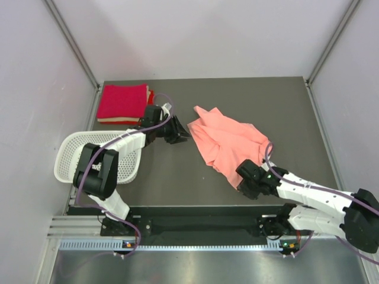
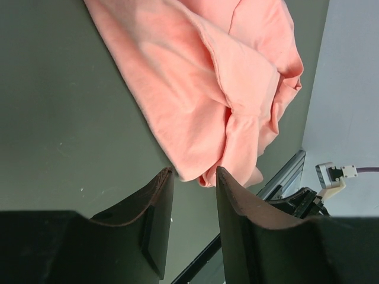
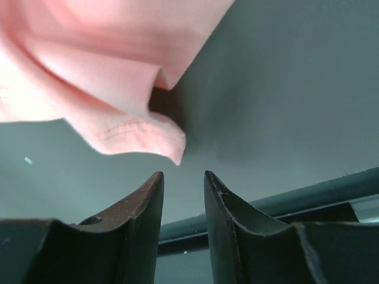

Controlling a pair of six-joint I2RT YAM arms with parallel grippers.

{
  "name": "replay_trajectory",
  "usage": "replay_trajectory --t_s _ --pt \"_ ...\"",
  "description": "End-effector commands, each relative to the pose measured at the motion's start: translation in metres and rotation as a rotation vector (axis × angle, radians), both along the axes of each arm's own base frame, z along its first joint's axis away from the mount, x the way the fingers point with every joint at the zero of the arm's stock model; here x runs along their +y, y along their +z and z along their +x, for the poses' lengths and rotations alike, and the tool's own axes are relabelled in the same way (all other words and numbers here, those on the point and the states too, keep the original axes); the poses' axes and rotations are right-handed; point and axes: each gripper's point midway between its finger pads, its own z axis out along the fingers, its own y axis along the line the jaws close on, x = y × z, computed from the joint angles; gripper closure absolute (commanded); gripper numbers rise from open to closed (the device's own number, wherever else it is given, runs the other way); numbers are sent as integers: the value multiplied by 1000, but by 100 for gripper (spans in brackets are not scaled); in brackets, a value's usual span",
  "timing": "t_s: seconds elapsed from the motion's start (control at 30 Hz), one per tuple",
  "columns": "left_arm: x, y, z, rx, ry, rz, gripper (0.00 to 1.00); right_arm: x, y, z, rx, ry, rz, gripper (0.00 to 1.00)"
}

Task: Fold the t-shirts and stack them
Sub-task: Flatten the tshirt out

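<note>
A salmon-pink t-shirt [image 1: 228, 142] lies crumpled on the dark table, right of centre. It also shows in the left wrist view [image 2: 207, 77] and in the right wrist view [image 3: 112, 71]. Folded crimson t-shirts [image 1: 122, 102] are stacked at the back left. My left gripper [image 1: 179, 135] is open and empty, just left of the pink shirt's left edge. My right gripper [image 1: 244, 180] is open and empty at the shirt's near corner, whose hem [image 3: 142, 137] hangs just beyond the fingertips.
A white perforated basket [image 1: 74, 148] stands at the left edge, partly under the left arm. The dark table [image 1: 177, 177] ends at a metal rail in front. Grey walls enclose the sides and back.
</note>
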Motion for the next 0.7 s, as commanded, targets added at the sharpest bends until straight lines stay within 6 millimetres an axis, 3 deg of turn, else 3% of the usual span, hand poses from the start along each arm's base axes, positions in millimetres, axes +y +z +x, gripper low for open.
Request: replay_trajectory --t_s 0.0,0.2,0.47,0.57,0.6,0.67 --pt "3 0 0 -7 6 2 60 3 -4 8 -29 -71 6 66" --pt "5 -2 -1 -8 15 10 60 6 -9 18 -60 -82 2 66" --pt "8 -3 1 -11 32 20 60 -1 -23 7 6 -84 -65 69" --pt "9 -5 4 -12 45 23 60 -6 -22 12 -24 -97 -84 85" --pt "9 -5 4 -9 46 20 60 -9 -21 16 -49 -107 -99 100" --pt "8 -4 6 -7 43 11 60 -14 -11 27 -104 -100 -121 100"
